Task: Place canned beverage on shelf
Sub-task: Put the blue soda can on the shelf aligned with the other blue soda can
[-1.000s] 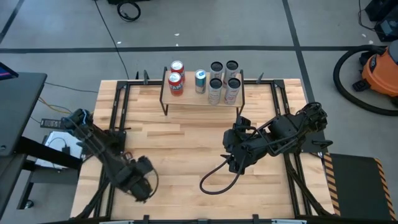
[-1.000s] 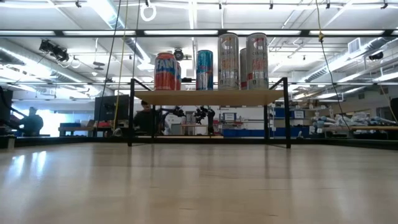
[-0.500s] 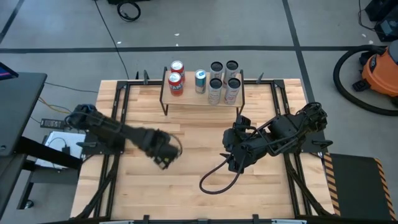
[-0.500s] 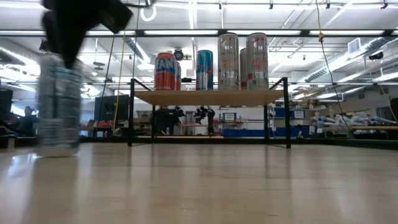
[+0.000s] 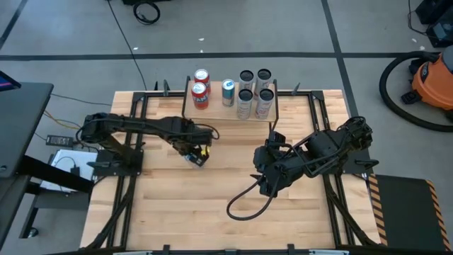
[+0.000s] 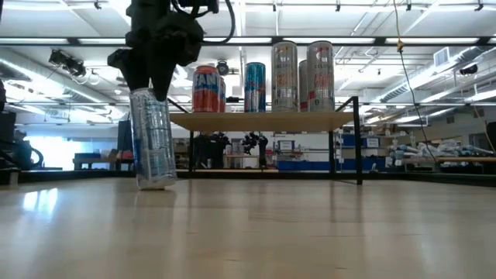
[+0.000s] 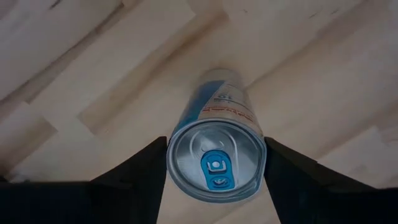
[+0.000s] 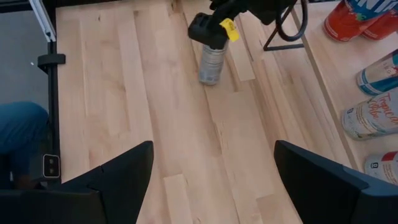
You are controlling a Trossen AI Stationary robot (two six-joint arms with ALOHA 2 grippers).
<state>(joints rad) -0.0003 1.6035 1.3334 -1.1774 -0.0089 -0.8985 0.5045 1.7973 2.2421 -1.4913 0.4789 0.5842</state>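
Overhead, the left gripper (image 5: 196,154) is extended over the worktop (image 5: 212,205) in front of the shelf (image 5: 230,110), its jaws closed around the top of a silver can (image 5: 195,159); seven cans already stand on the shelf board. The right gripper (image 5: 267,180) waits over the right half of the worktop with its jaws wide and nothing between them. At worktop level, the silver can (image 6: 153,139) hangs upright under the left gripper (image 6: 159,70), its base at or just above the worktop, to the side of the shelf (image 6: 260,122) and lower than its board. From the left wrist, the can's lid and blue tab (image 7: 215,169) sit squarely between the two dark fingers (image 7: 137,174). From the right wrist, the can (image 8: 212,62) appears near the shelf's black leg (image 8: 283,43). Judged progress: pickup is done; lifting to board height, placing and releasing remain.
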